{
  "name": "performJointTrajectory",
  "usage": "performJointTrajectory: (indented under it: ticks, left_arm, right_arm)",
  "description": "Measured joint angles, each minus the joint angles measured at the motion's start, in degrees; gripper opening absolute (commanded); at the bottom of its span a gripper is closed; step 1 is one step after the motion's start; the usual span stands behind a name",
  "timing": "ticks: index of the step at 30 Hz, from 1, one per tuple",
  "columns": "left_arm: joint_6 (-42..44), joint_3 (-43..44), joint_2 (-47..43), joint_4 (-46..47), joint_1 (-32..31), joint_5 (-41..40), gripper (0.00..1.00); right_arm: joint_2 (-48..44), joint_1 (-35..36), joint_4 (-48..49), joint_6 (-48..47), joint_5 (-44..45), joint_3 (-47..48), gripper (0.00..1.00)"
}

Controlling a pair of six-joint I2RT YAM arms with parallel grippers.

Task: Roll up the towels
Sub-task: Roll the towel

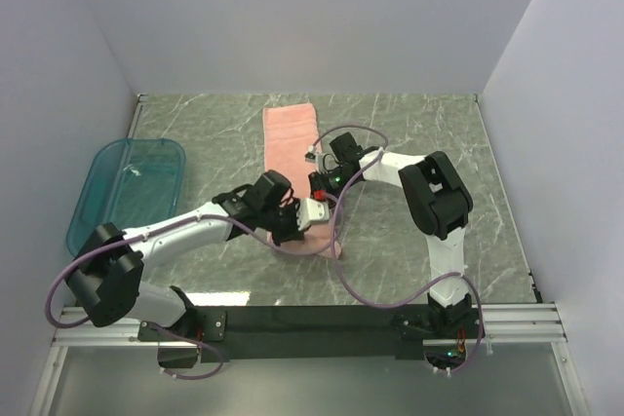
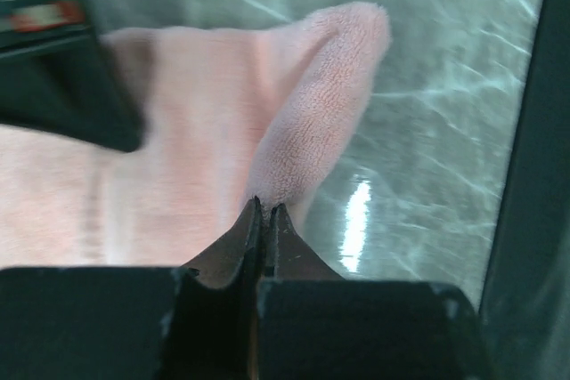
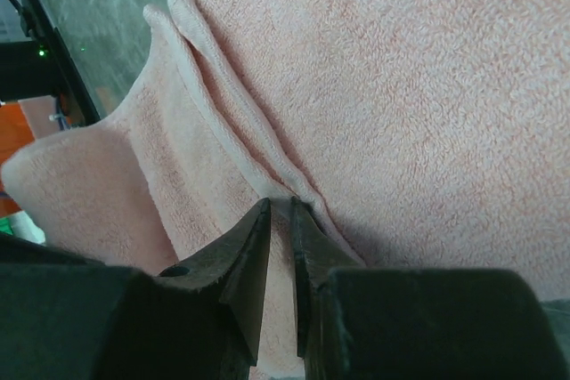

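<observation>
The salmon-pink towel (image 1: 291, 133) lies lengthwise down the middle of the table, its near end lifted and folded over. My left gripper (image 1: 295, 228) is shut on the towel's near corner; the left wrist view shows the jaws pinching a raised fold of towel (image 2: 312, 122). My right gripper (image 1: 318, 182) is part open at the towel's right edge; the right wrist view shows the jaws astride the hemmed edge (image 3: 223, 104), with terry cloth (image 3: 410, 86) filling the frame. The white label does not show.
A teal translucent plastic tray (image 1: 127, 189) stands at the left of the table. White walls close in the left, back and right. The black mounting rail (image 1: 312, 319) with both arm bases runs along the near edge. Cables loop over the towel's near end.
</observation>
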Motion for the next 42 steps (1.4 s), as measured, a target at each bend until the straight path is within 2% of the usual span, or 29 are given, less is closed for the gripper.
performJointTrajectory:
  ticks: [4,8,12,21,25,32,33,38,41,42]
  left_arm:
    - [-0.3,2.4,2.1,0.4,4.5,1.2,0.0]
    - [-0.2,3.4,5.3,1.6,7.6,1.2,0.0]
    - [0.7,3.6,8.8,3.1,9.8,0.7,0.0]
    - [2.2,6.6,11.2,3.7,12.7,0.9,0.01]
    - [2.6,6.9,12.6,4.6,13.5,0.9,0.01]
    - [2.6,6.9,16.5,6.5,14.4,0.9,0.01]
    - [2.6,6.9,16.6,6.6,14.4,0.9,0.01]
    - [2.6,7.4,17.3,7.1,14.4,1.2,0.01]
    - [2.6,7.9,18.1,7.3,14.5,1.2,0.04]
    - [2.6,8.1,18.3,7.3,14.5,1.2,0.07]
  right_arm:
    - [0.0,0.4,0.0,-0.2,-0.3,0.0,0.23]
    - [0.0,0.8,-1.9,-1.3,0.5,1.2,0.29]
    - [0.0,0.9,-5.7,-2.8,2.6,5.1,0.32]
    - [2.0,-1.7,-9.9,-3.3,4.8,16.7,0.33]
    - [3.4,-4.8,-12.2,-3.3,2.6,17.8,0.47]
    - [1.6,-8.1,-16.2,-4.5,-3.3,12.8,0.53]
    - [1.3,-8.0,-16.7,-4.8,-4.1,11.8,0.62]
    - [1.2,-7.2,-18.4,-5.2,-6.5,9.5,0.63]
    - [1.3,-7.2,-18.8,-5.4,-7.2,9.2,0.54]
    - [1.3,-7.1,-18.7,-5.4,-7.2,9.1,0.46]
